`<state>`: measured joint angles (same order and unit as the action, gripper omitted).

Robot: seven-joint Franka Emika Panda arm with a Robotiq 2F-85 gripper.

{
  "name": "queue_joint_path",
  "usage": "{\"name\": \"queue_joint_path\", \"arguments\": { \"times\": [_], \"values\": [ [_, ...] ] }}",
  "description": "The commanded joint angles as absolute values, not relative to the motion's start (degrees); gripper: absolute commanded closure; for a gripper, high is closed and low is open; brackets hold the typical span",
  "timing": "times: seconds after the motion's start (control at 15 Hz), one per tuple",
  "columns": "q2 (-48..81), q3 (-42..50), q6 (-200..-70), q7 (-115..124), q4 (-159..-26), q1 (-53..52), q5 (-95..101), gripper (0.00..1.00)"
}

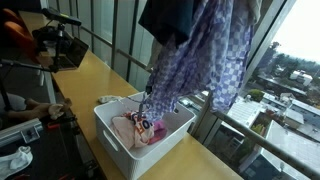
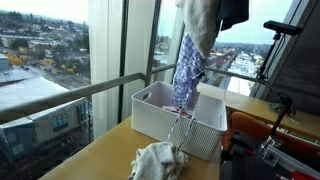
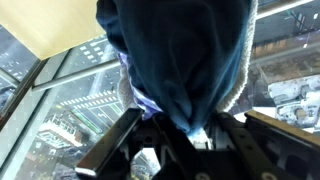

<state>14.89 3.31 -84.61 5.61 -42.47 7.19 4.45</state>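
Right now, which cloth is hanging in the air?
The blue-and-white checked cloth, hanging over the basket; the pink cloth lies inside it, the whitish cloth beside it.

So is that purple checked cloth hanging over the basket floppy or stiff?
Probably very floppy: the checked cloth hangs in loose folds above the white basket. Likely light, since it looks thin. Its trailing end could catch on the basket rim.

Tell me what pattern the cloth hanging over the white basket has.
Purple-and-white check; the cloth shows best in an exterior view, above the basket.
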Motion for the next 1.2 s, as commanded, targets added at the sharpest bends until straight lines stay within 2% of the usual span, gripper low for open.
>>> {"name": "queue_joint_path", "arguments": {
  "times": [0.0,0.33,1.13],
  "values": [
    [13.8,3.0,-87.8,4.0,-48.2,5.7,6.4,0.95],
    [11.8,3.0,-94.8,4.8,-59.8,4.5,6.8,0.95],
    [3.7,1.3,-118.7,8.9,-99.6,-1.2,7.4,0.95]
  ]
}}
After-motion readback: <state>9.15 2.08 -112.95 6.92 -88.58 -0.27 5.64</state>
